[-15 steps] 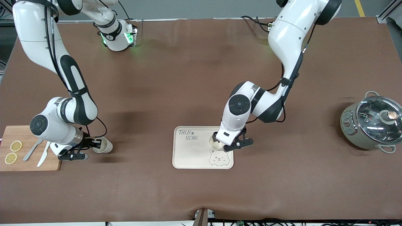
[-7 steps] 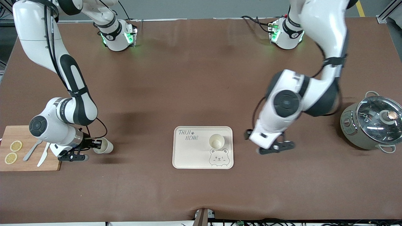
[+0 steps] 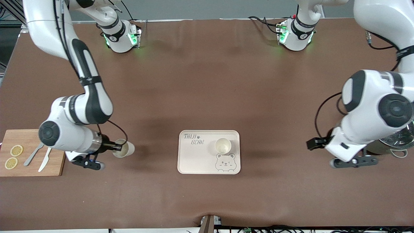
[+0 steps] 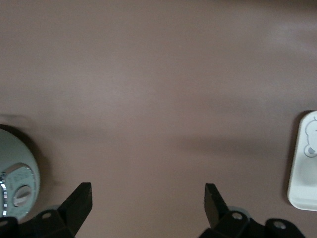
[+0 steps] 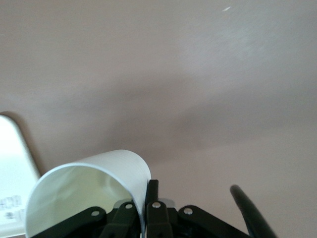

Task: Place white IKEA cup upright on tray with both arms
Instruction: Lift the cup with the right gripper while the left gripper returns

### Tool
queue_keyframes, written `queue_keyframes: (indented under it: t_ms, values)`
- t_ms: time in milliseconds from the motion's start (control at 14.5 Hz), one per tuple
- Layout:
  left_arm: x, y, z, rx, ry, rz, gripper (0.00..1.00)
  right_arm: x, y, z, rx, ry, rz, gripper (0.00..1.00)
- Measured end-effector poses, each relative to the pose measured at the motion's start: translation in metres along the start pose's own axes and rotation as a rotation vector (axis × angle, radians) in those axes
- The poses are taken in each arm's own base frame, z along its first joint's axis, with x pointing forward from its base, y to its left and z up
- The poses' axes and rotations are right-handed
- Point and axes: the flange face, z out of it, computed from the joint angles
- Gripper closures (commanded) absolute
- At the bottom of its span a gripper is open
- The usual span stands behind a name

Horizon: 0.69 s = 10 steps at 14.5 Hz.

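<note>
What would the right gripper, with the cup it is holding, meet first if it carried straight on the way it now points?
Probably the tabletop. The right gripper is shut on the rim of a white cup and points almost straight down at it. Its height is unclear.

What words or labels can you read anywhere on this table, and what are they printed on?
"TAIJI BEAR": grey lettering on the cream tray, above a bear face drawing.
The pot has a small control panel whose markings are too blurred to read.
Nothing readable shows on either cup, the cutting board or the arms.
</note>
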Motion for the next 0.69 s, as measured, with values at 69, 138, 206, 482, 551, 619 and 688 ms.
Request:
queue_keyframes:
  t_ms: [69, 138, 206, 482, 551, 619, 688]
  values:
    - [0.001, -0.012, -0.007, -0.004, 0.008, -0.007, 0.0, -0.011, -0.021, 0.003, -0.001, 0.0, 0.039, 1.0]
    - [0.001, -0.021, -0.015, -0.009, 0.02, -0.016, 0.0, -0.023, -0.041, 0.006, -0.003, 0.0, 0.074, 1.0]
    - [0.0, -0.027, -0.025, -0.018, 0.03, -0.025, 0.0, -0.033, -0.06, 0.01, 0.0, 0.009, 0.104, 1.0]
    - [-0.024, -0.044, -0.065, -0.072, 0.028, -0.056, 0.0, -0.063, -0.121, 0.032, 0.041, 0.073, 0.189, 1.0]
    - [-0.033, -0.049, -0.074, -0.076, 0.029, -0.057, 0.0, -0.067, -0.131, 0.038, 0.05, 0.084, 0.207, 1.0]
    - [-0.044, -0.052, -0.084, -0.076, 0.026, -0.05, 0.0, -0.072, -0.143, 0.043, 0.058, 0.092, 0.227, 1.0]
    - [-0.055, -0.054, -0.095, -0.071, 0.015, -0.037, 0.0, -0.078, -0.156, 0.047, 0.065, 0.096, 0.246, 1.0]
